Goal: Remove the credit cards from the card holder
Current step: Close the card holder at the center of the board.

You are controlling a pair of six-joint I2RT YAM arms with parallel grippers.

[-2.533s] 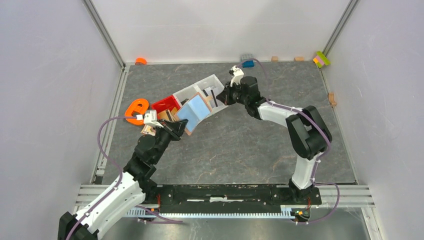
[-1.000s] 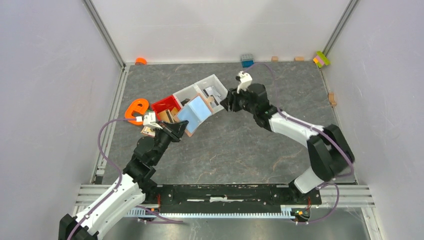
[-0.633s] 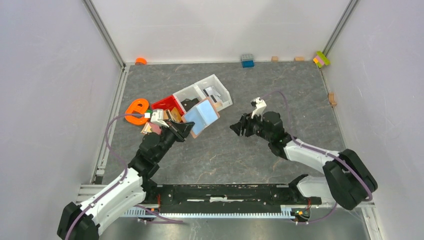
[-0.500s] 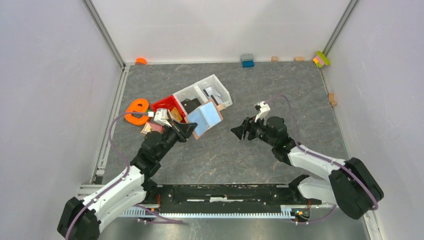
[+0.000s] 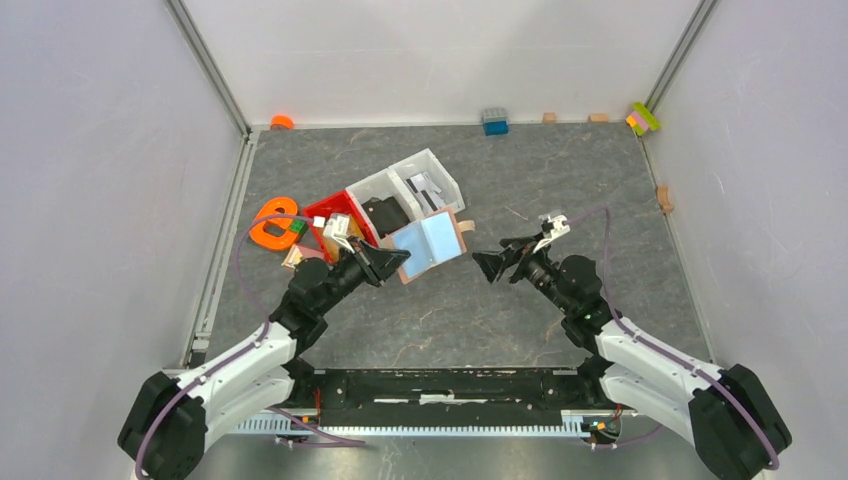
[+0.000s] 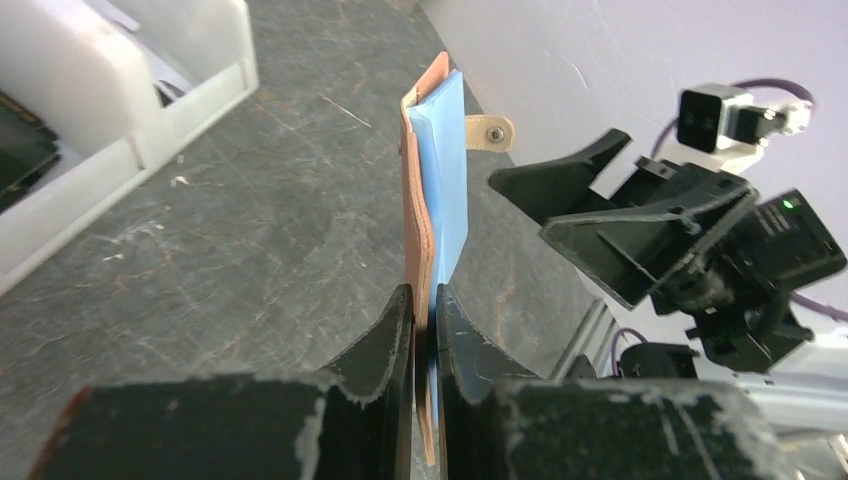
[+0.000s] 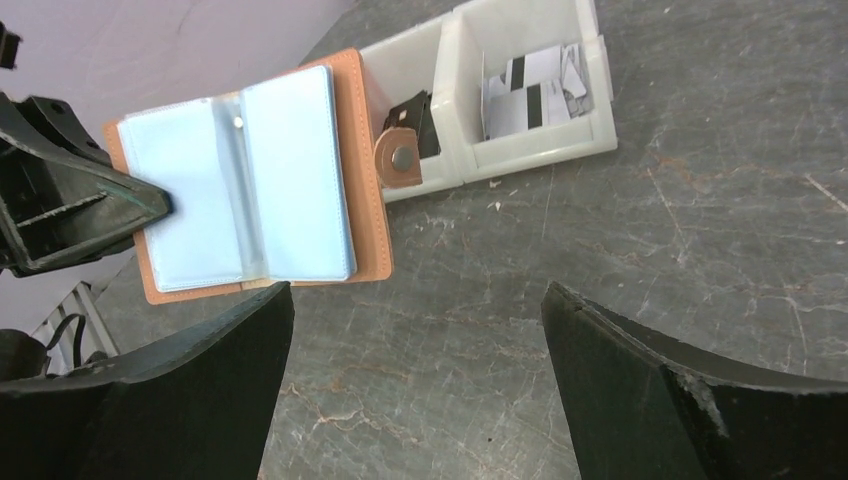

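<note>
The left gripper [image 5: 396,264] is clamped on the near-left edge of the card holder [image 5: 432,246], holding it spread open above the grey table [image 5: 560,190]. In the left wrist view the holder stands on edge between the closed fingers, its snap tab [image 6: 489,132] sticking out toward the right arm. Both inner halves show pale blue-grey panels [image 7: 295,170] — whether these are the credit cards themselves or sleeves cannot be told. The right gripper [image 5: 498,258] hangs just right of the holder, jaws spread wide and empty, facing the open pages — the white divided tray [image 5: 405,185] lies just beyond, to the far left.
</note>
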